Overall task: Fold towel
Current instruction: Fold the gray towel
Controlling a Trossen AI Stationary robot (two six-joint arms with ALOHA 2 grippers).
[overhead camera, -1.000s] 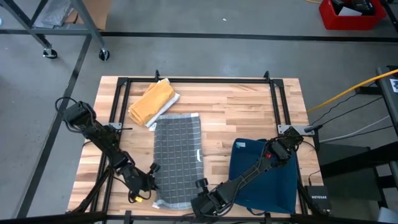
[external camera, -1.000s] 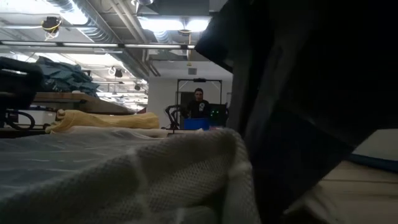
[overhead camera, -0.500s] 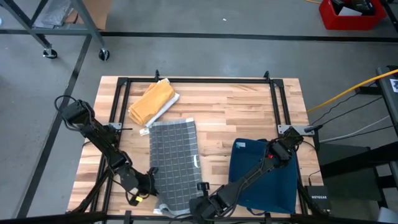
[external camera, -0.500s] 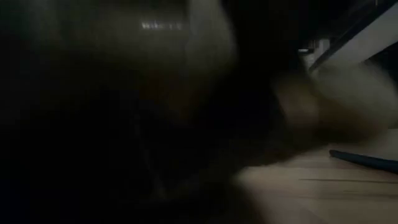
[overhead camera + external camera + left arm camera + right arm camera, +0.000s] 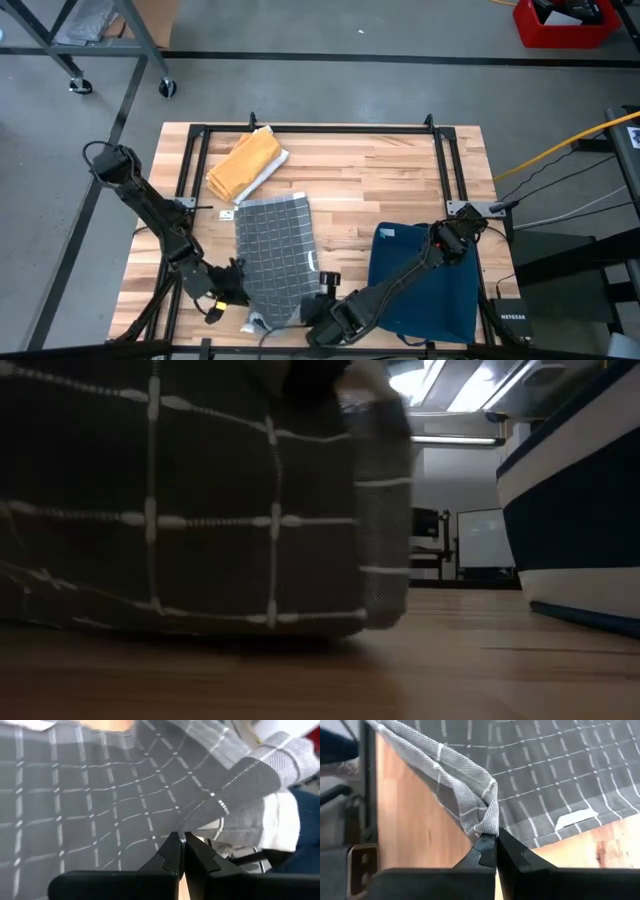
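A grey checked towel (image 5: 272, 250) lies along the middle of the wooden table (image 5: 380, 170). Its far part rests flat and its near end is raised, which fills the low view (image 5: 180, 500). My left gripper (image 5: 237, 274) is shut on the towel's near left edge, and its shut fingers also show in the left wrist view (image 5: 181, 840). My right gripper (image 5: 324, 284) is shut on the towel's near right corner, seen in the right wrist view as well (image 5: 496, 836). My left gripper pinches a folded bit of the towel's near left edge (image 5: 186, 831) between its two fingers, coming in slanting downward from the table's left. The cloth rises to the fingers in a ridge. My right gripper pinches the bunched near right corner (image 5: 487, 822) between its two fingers, slanting down from the near right. The edge (image 5: 425, 757) runs off from it, lifted off the wood.
A folded yellow towel (image 5: 245, 163) lies at the far left. A dark blue bin stands at the near right, under my right arm, and shows at the low view's right (image 5: 570, 510). A black frame (image 5: 320, 130) edges the table.
Both grippers have risen, each with its hold on the towel's near end, and both have rolled at the wrist. The near end has come up off the table. The far edge has slid a little toward the near edge and stays flat.
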